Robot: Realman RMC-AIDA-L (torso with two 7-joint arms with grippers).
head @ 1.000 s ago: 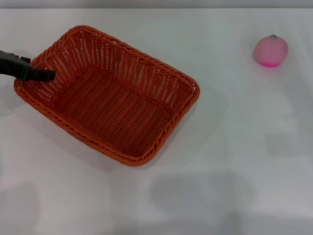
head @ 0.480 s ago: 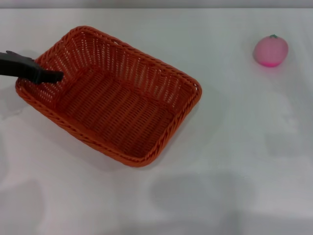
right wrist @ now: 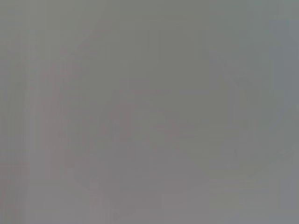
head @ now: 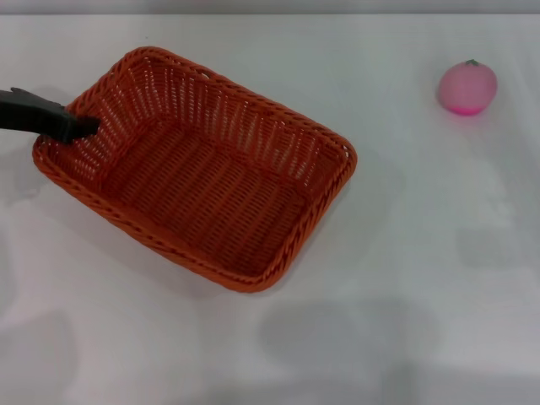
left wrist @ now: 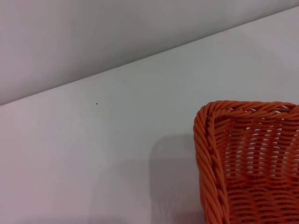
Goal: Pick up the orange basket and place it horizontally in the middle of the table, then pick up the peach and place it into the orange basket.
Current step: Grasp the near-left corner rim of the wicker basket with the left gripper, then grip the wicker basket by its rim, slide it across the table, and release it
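The left claw (head: 80,128) is clamped on the rim at the left end of the orange basket (head: 202,181), which sits skewed on the left half of the bench (head: 422,295). The basket should be swung level about that corner and eased to mid-bench, well apart from the peach (head: 467,87) at far right. The right claw is out of view.

White table (head: 253,354): orange basket (head: 198,181), peach (head: 467,87)

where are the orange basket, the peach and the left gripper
orange basket (head: 202,190), head view, woven floor
peach (head: 467,86), head view, middle of its pink body
left gripper (head: 80,127), head view, dark tip at the basket's left rim
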